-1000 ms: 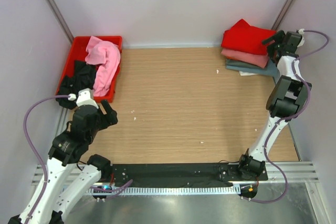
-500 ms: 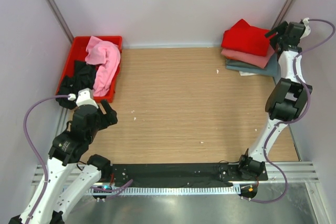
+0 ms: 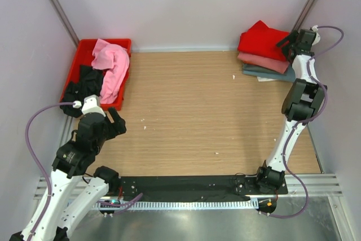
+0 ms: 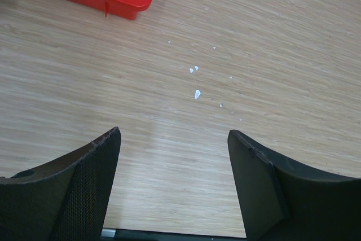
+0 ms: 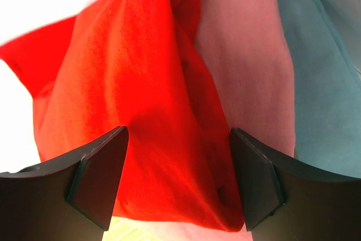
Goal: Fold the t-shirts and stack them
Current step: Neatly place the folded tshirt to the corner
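In the back right corner lies a stack of folded t-shirts: bright red [image 3: 264, 39] on top, salmon pink [image 3: 264, 60] under it, grey-blue [image 3: 269, 73] at the bottom. My right gripper [image 3: 289, 40] hovers at the stack's right edge, open. In the right wrist view the red shirt [image 5: 130, 105] fills the space beyond its wide-apart jaws, with the salmon [image 5: 248, 66] and grey-blue [image 5: 318, 77] shirts to the right. A light pink shirt [image 3: 111, 65] and a black one [image 3: 83, 83] lie crumpled in the red crate [image 3: 84, 48]. My left gripper [image 3: 115, 121] hangs open over bare table.
The red crate [image 4: 121, 5] shows at the top left of the left wrist view. Small white crumbs [image 4: 196, 83] dot the wooden table [image 3: 197, 111]. White walls close in the back and both sides. A black strip [image 3: 186, 187] runs along the near edge.
My right gripper has dipped and moved a little towards the stack, its jaws narrowing slightly. The left arm has stayed still.
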Robot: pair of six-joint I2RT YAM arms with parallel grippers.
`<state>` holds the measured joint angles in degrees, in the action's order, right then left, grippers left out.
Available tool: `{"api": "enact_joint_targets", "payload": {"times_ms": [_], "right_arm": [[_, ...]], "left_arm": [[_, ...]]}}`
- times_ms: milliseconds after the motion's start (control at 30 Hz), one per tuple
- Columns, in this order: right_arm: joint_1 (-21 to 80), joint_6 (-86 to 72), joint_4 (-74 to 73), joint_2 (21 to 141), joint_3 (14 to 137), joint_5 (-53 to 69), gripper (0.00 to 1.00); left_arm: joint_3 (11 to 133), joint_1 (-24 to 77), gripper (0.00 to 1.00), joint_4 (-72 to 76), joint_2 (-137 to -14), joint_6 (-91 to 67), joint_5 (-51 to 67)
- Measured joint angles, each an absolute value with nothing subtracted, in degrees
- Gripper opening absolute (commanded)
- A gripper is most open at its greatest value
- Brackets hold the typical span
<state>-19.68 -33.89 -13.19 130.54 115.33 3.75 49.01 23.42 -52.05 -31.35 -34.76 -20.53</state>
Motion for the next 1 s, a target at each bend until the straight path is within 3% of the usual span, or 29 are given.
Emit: {"api": "enact_joint_targets", "payload": {"times_ms": [67, 167, 267, 433, 533, 600, 633, 1000], "right_arm": [[-19.7, -33.7, -13.4, 130.6, 115.4, 3.8, 0.78], [-19.7, -33.5, -13.3, 130.6, 116.1, 3.8, 0.70], [-19.6, -33.3, -12.4, 130.6, 116.1, 4.2, 0.55], [-19.4, -33.2, -11.6, 130.6, 116.0, 4.7, 0.46], [-19.3, -33.1, -11.4, 130.6, 116.0, 5.2, 0.28], [-19.3, -32.8, -11.2, 130.6, 116.0, 5.6, 0.04], [-19.3, -33.0, -11.1, 130.6, 116.0, 5.8, 0.01], [-19.1, -33.8, -11.7, 126.7, 109.7, -0.3, 0.02]], "left_arm": [[49.0, 23.3, 0.78, -52.1, -31.4, -34.7, -20.5], [49.0, 23.1, 0.77, -52.1, -31.4, -34.7, -20.5], [49.0, 23.0, 0.77, -52.1, -31.4, -34.7, -20.5], [49.0, 22.7, 0.77, -52.1, -31.4, -34.7, -20.5], [49.0, 22.7, 0.77, -52.1, -31.4, -34.7, -20.4], [48.9, 22.7, 0.77, -52.1, -31.4, -34.7, -20.4], [48.9, 22.7, 0.77, -52.1, -31.4, -34.7, -20.4], [48.9, 22.7, 0.77, -52.1, -31.4, -34.7, -20.3]]}}
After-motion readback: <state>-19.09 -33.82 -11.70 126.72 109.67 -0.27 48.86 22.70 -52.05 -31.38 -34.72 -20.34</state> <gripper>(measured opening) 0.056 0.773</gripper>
